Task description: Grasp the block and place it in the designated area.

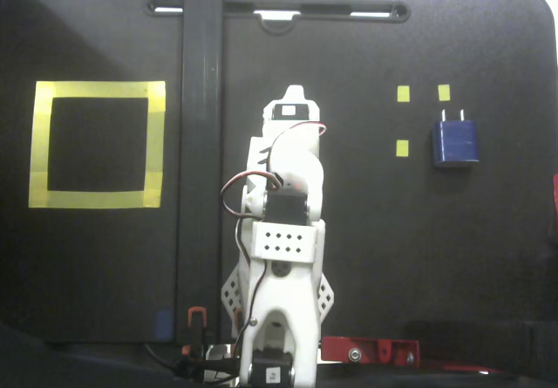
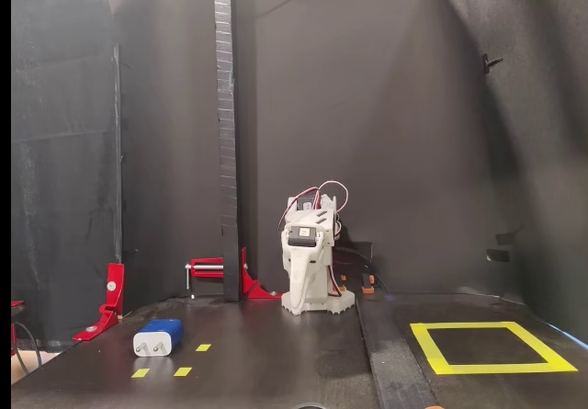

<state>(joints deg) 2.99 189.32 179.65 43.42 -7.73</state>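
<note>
A matte black surface (image 1: pixel 418 257) fills the top-down fixed view, with rounded far corners and a long slot-shaped handle cutout (image 1: pixel 279 10) along its upper edge. A dark upright post (image 2: pixel 226 133) rises from the back of the surface in the front-facing fixed view, held at its foot by a red clamp (image 2: pixel 219 271); the dark vertical strip (image 1: pixel 200 153) seen from above is a separate bar lying flat on the surface. Another red bracket (image 2: pixel 108 303) sits at the left edge. Black cloth backdrop (image 2: pixel 395 124) closes off the rear and both sides, hanging in soft folds. Light is dim and even, with a pale sheen on the surface near the front.
</note>
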